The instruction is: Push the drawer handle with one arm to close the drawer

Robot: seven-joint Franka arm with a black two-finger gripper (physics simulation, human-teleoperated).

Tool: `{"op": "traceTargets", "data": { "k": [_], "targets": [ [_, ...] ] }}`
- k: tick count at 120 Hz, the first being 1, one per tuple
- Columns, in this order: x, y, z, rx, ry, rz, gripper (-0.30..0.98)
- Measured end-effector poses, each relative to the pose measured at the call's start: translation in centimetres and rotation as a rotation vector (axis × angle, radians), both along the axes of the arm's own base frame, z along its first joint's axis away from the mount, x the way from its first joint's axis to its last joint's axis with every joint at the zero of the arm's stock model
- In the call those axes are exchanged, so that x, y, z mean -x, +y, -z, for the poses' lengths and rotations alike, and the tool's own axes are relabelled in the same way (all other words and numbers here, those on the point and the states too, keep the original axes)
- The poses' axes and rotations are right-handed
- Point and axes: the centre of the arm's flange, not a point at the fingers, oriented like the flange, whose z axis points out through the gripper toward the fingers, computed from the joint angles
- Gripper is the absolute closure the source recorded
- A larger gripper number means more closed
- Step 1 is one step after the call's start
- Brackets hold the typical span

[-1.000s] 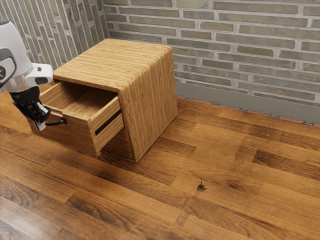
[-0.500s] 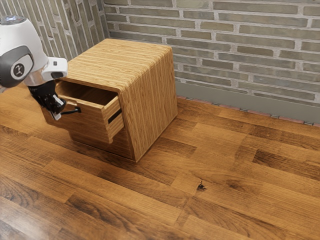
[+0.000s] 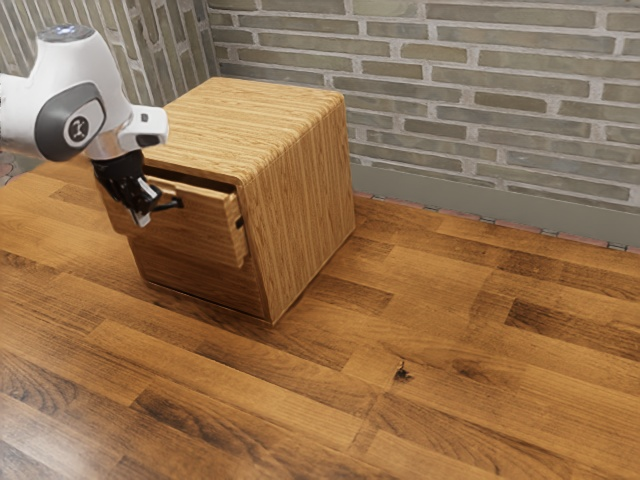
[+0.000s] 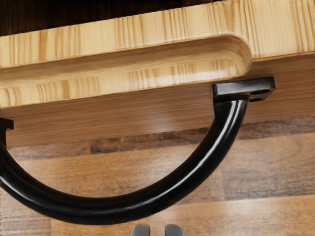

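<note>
Black handle between gripper and drawer | handle long axis across push | next: cabinetward, 1 arm | grip: can't tell

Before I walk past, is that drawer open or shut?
Slightly open: the drawer's front juts past the cabinet, with a dark gap above it.

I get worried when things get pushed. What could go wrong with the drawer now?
The handle is round and curved, so my push might slip off it. The drawer sticks out a little, so if I stop too soon, it could stay partly open. And the wooden cabinet just stands on the floor; a hard push might make it slide.
</note>
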Motion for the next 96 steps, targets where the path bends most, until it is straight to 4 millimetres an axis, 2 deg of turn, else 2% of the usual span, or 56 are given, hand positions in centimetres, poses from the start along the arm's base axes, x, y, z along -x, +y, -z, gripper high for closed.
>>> {"op": "traceTargets", "data": {
  "k": [33, 53, 65, 73, 77, 86, 91, 96],
  "targets": [
    [-2.3, 0.3, 0.2, -0.006, -0.002, 0.006, 0.74],
    [-3.6, -0.4, 0.1, -0.01, -0.009, 0.022, 0.75],
    [-3.7, 1.1, 0.0, -0.005, -0.009, -0.002, 0.74],
    [-2.4, 1.3, -1.2, 0.007, -0.011, -0.021, 0.74],
    [0.0, 0.4, -2.3, 0.013, -0.011, -0.023, 0.72],
    [5.5, -2.0, -4.8, 0.039, -0.013, -0.032, 0.57],
    [7.3, -2.6, -5.4, 0.054, 0.003, -0.046, 0.47],
    [8.2, -2.9, -5.3, 0.071, 0.035, -0.064, 0.39]
  ]
}}
